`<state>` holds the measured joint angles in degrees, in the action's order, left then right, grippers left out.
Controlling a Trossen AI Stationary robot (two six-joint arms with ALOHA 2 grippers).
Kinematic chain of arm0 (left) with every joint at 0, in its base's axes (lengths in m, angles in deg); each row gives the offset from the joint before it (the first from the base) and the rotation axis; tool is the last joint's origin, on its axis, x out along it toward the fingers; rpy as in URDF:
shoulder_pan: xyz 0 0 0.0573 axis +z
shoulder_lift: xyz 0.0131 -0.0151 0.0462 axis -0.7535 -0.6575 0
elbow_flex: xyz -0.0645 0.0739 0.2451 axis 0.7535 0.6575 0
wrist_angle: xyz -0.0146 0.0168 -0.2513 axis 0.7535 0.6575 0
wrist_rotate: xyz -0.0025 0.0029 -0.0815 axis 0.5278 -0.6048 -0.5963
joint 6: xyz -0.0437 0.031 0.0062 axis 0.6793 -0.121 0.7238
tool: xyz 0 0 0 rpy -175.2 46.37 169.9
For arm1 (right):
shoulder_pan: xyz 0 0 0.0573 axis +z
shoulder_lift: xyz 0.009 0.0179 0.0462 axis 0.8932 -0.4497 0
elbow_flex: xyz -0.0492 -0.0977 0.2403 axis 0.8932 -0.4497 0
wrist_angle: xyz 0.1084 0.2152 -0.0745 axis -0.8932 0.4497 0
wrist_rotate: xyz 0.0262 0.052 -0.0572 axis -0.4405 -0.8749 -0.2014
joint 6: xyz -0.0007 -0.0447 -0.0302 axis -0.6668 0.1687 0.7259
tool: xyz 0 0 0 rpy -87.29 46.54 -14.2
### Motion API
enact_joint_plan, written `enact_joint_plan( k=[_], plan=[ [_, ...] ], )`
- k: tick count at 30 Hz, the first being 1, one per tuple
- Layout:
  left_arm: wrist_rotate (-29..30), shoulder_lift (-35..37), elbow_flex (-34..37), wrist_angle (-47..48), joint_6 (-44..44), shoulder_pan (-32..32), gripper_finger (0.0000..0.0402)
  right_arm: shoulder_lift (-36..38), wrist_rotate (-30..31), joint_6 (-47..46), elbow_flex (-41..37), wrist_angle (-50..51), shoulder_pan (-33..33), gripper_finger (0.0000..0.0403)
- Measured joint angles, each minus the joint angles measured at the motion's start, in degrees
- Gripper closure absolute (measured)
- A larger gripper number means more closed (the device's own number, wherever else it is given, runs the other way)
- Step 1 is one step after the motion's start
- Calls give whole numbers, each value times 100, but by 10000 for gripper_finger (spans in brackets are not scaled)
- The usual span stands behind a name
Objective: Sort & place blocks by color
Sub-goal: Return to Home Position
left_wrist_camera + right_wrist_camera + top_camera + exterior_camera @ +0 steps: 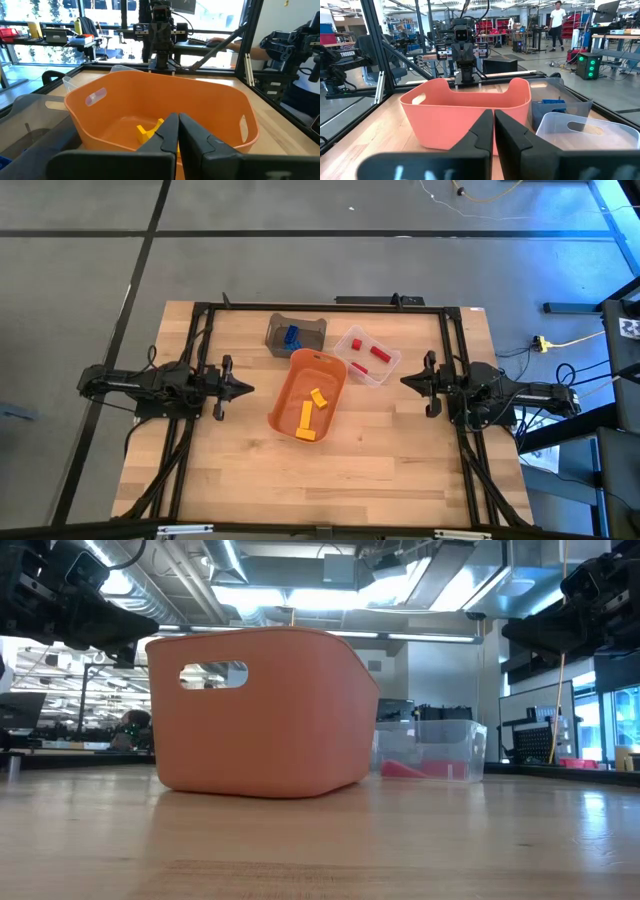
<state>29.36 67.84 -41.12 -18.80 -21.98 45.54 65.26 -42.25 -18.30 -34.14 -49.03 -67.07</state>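
Observation:
Yellow blocks (310,415) lie on the floor of the orange tub (285,395) at the table's middle; one shows in the left wrist view (149,131). Blue blocks (291,336) lie in the grey bin (312,328) behind the tub, also seen from the right wrist (553,101). Red blocks (370,352) rest in the clear bin (385,370) to the tub's right. My left gripper (250,389) hangs shut at the table's left, pointing level at the tub. My right gripper (404,380) hangs shut at the right, pointing at the bins.
A black frame (330,307) runs along the table's far edge and both sides. Bare wood lies in front of the tub toward the near edge (330,490). A person (555,19) stands far off in the room beyond the table.

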Motion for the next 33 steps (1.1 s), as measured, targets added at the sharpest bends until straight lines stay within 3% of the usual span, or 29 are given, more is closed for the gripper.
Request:
enact_joint_plan(
  k=[20, 33],
  plan=[
    [0, 0, 0, 1, 1, 0, 375, 0, 0, -2, 0, -2, 2, 384],
    [1, 0, 0, 1, 2, 1, 390, 0, 0, -2, 0, 0, 0, 384]
  ],
)
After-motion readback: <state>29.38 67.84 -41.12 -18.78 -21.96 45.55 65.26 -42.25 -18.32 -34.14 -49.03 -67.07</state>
